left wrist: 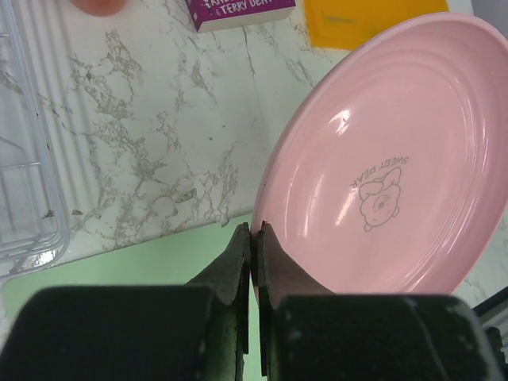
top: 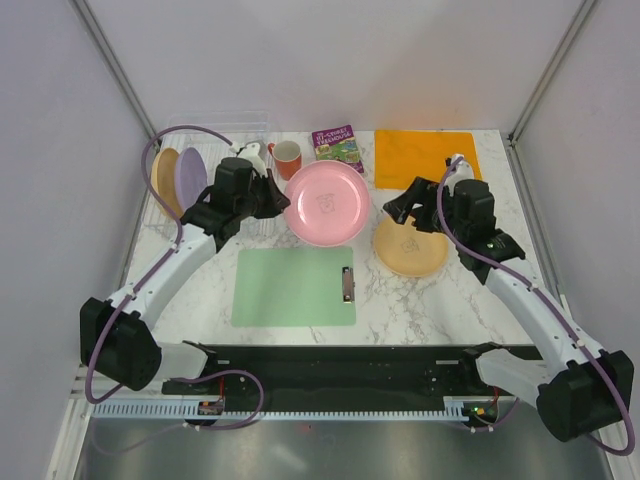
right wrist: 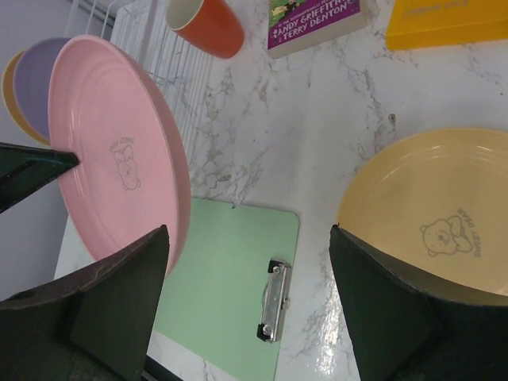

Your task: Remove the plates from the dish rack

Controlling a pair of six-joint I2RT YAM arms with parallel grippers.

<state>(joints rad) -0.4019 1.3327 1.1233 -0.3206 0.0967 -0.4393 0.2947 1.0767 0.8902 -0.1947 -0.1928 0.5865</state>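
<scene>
- The left fingers [left wrist: 236, 258] are clamped on the near rim of the pink plate [left wrist: 381, 159], which tilts away from them toward 1 o'clock.
- Best to lower its far edge onto the tabletop [top: 440, 300] first, letting go only once it lies flat.
- The right fingers [right wrist: 119, 294] gape empty over the yellow-orange plate [right wrist: 429, 214], at the pink one's 4 o'clock. The two plates seem apart, with the gap in plain view.
- At 9 o'clock, the dish rack [left wrist: 24, 198] holds the lilac plate [top: 190, 175] and the tan-yellow plate [top: 165, 178].
</scene>
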